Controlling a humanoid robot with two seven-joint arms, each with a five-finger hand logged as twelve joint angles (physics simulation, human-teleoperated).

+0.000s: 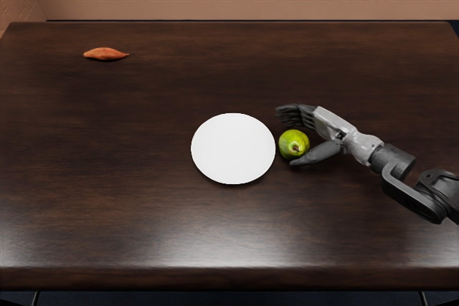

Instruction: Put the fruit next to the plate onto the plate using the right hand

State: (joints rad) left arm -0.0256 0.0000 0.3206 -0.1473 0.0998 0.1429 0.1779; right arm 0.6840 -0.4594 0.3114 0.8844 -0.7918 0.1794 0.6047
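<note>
Likely light, firm and slick enough to roll, the green fruit (294, 144) sits just right of the plate (233, 148), bracketed by the unclenched right hand (324, 131); grip across its widest middle.

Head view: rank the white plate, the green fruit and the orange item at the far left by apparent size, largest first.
1. White plate, clearly largest.
2. Green fruit, rounder and fuller.
3. Orange item, longer but thin. It lies farther from the camera, so its place below the fruit is unsure.
</note>
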